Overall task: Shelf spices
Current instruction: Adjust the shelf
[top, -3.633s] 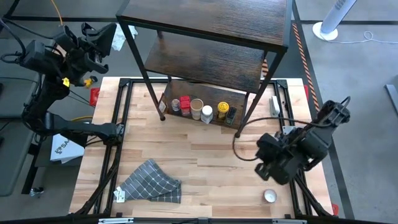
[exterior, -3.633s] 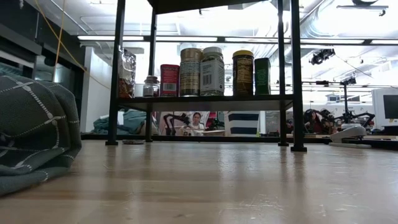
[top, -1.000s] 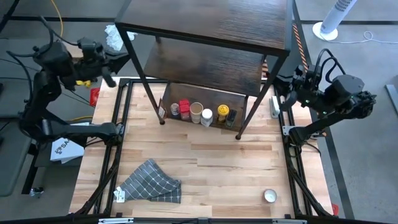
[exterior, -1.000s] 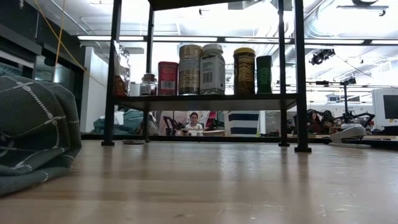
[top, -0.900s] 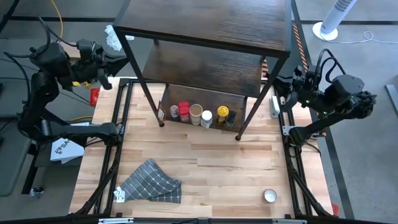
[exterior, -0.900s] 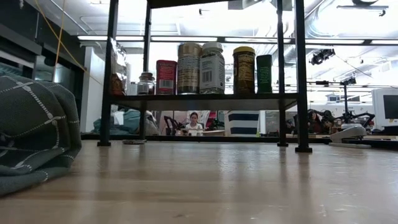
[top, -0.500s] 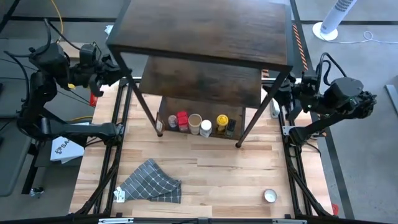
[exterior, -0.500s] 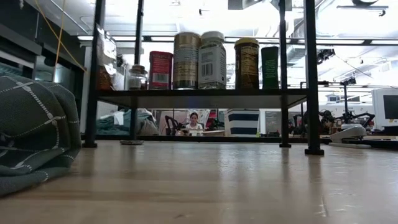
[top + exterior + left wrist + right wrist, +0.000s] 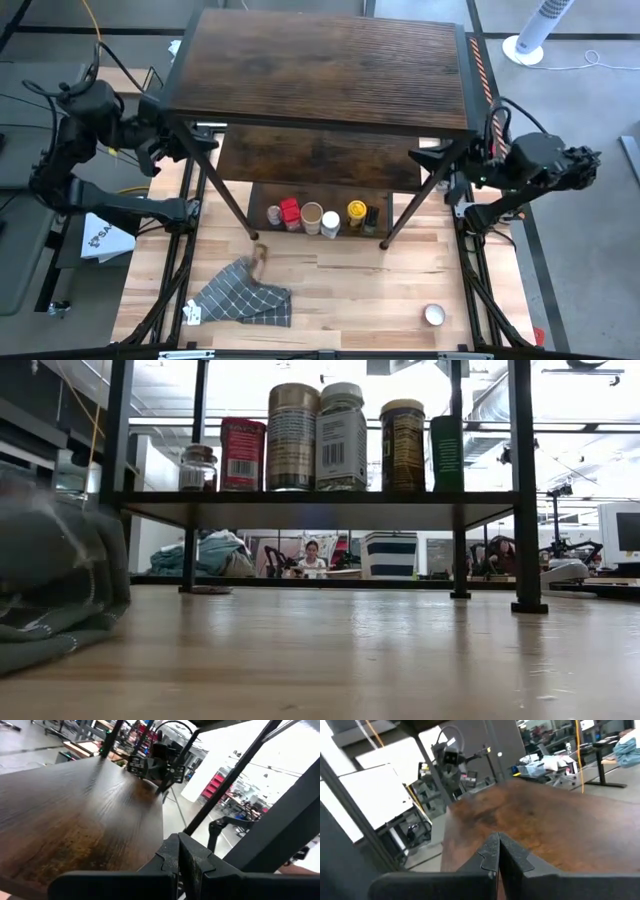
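High view: grained dark-wood shelf (image 9: 320,70) between closed left gripper (image 9: 200,143) and closed right gripper (image 9: 445,160).

white sheet (image 9: 100,238) beside counter: letters "SA" readable, the rest hidden | white-lidded jar (image 9: 342,437) on shelf: barcode visible, digits too small to read | red tin (image 9: 241,454): white label, words not readable | other spice labels: print too small to read | no other signs or numbers readable

Dark brown shelf (image 9: 320,70), grey checked cloth (image 9: 243,295)
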